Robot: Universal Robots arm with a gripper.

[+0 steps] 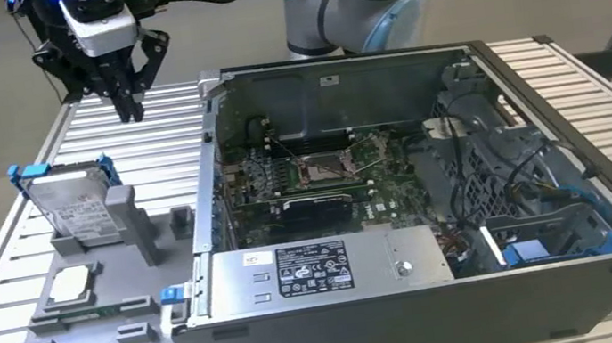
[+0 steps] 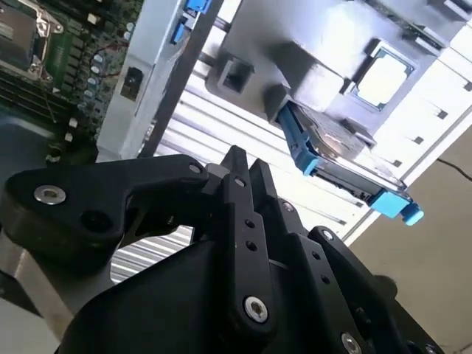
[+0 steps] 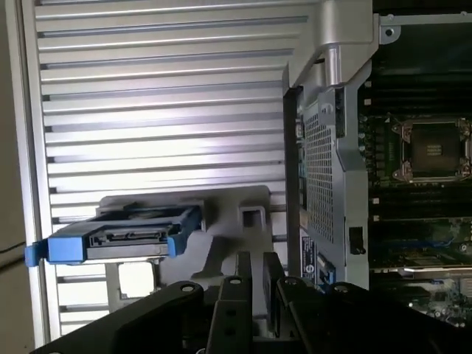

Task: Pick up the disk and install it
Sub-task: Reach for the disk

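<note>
Slatted aluminium makes up the bench (image 1: 96,133), which carries 2 things: an open computer case (image 1: 350,314) with its motherboard (image 1: 319,174) exposed, and, on the exterior view's left of it, a grey fixture (image 1: 100,322).

The disk (image 1: 77,208) stands on edge in a slot of that fixture, leaning a little, with its label facing out and its blue bracket (image 1: 104,171) framing its sides. A small square chip (image 1: 70,285) lies flat on the fixture just in front of it. The disk is not yet touched.

The tool (image 1: 130,106) hangs above bare slats, well apart from the disk and higher than it. Its 2 black fingers are drawn together at the tips and hold nothing. In both wrist views the disk (image 2: 346,158) (image 3: 125,240) lies ahead of the fingertips, its connector edge turned toward the first wrist view.

I judge the step in hand to be the approach for the pick. To do it well, the fingers need to part wider than the disk is thick before descending. The tool should line up square with the disk's top edge and come down along the line of its lean. The fingers should close on the flat metal faces, not on the springy blue bracket. The grip should sit near the middle of the top edge, so the disk lifts out of its slot without twisting or catching the fixture's posts.
</note>
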